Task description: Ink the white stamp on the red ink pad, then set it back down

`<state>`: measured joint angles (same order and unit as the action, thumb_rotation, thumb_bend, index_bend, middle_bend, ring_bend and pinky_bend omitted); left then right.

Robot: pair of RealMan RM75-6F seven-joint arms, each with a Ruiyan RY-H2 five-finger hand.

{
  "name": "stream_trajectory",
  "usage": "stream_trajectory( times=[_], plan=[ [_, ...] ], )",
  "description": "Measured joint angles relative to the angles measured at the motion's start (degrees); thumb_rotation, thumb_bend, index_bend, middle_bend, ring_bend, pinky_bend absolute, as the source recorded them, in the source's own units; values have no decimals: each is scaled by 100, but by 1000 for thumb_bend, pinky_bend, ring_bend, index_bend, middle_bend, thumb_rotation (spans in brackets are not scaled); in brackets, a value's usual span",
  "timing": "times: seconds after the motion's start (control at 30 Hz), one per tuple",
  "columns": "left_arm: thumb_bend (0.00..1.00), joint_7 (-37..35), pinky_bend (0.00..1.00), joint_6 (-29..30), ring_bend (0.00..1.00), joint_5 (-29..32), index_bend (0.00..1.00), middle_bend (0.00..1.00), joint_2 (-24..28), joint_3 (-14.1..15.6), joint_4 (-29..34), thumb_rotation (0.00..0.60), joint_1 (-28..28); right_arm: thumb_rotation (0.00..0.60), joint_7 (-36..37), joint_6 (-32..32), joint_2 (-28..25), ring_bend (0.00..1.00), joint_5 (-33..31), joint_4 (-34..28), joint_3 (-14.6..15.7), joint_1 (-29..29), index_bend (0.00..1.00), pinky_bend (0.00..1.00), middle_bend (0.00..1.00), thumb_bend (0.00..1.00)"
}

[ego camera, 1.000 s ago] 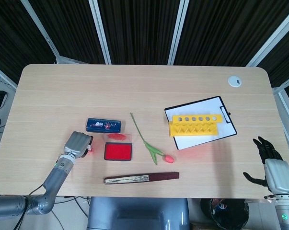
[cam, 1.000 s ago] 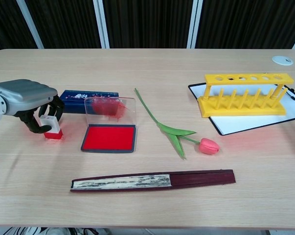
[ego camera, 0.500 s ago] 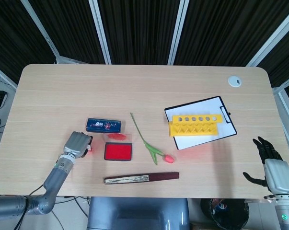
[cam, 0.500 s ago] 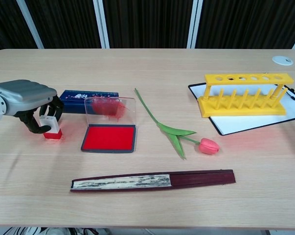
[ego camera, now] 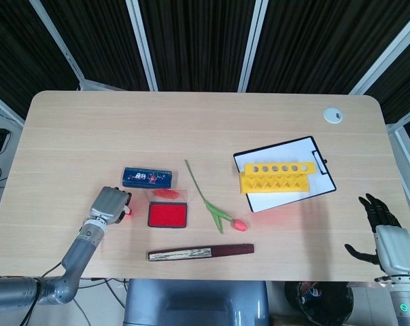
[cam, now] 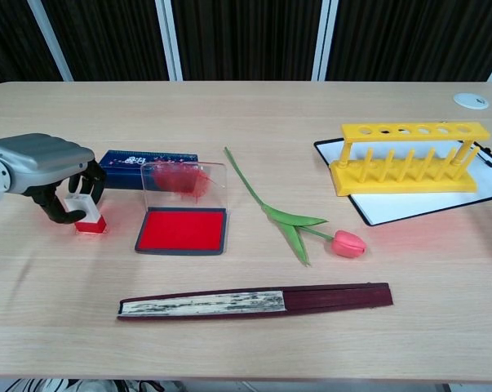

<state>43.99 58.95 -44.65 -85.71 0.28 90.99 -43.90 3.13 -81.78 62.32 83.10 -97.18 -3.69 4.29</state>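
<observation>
Stamp point(cam: 84, 211) sits on the surface point(cam: 254, 327), just left of the red ink pad point(cam: 181, 229). It is white on top with a red base. The left hand point(cam: 43, 167) is curled around it, with fingers point(cam: 54, 208) on both sides. It looks like the hand has hold of the stamp, but the base seems to rest on the surface, so I am not sure how tight the hold is.

The pad's clear lid point(cam: 183, 178) stands open at the back. A blue box point(cam: 144, 166) lies just behind the lid.

The right hand point(ego camera: 388, 238) is far off at the right edge of the surface, with its fingers apart and nothing in it.

I think this is the setting-down step. The inking is already done. Next, the left hand needs to open, leave the stamp on the surface, and move away without bumping the lid.
</observation>
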Motion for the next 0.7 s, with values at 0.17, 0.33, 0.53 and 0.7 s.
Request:
stream_trajectory(
  times=[0.17,0.33,0.53,0.7],
  plan=[
    [267,6,415,6,309,-4,380,365,13,2,25,600,4,600,-1,1,-2,0,3,-4,2,0,44,192,0,230],
    [198,13,322,15,229,0,295,259,31,-2,50,600,6,600,-2,0,-3,0,8,-7,5,-1,50,192,0,231],
    [174,-19,170,81,99,-28,162,91,93,-3,153,600,44,600,-1,5,-7,0,10,-8,7,0,51,192,0,230],
    [173,-236,93,280,44,-325,119,24,235,13,341,600,175,600,6,-7,-9,0,18,0,6,-2,51,192,0,231]
  ],
)
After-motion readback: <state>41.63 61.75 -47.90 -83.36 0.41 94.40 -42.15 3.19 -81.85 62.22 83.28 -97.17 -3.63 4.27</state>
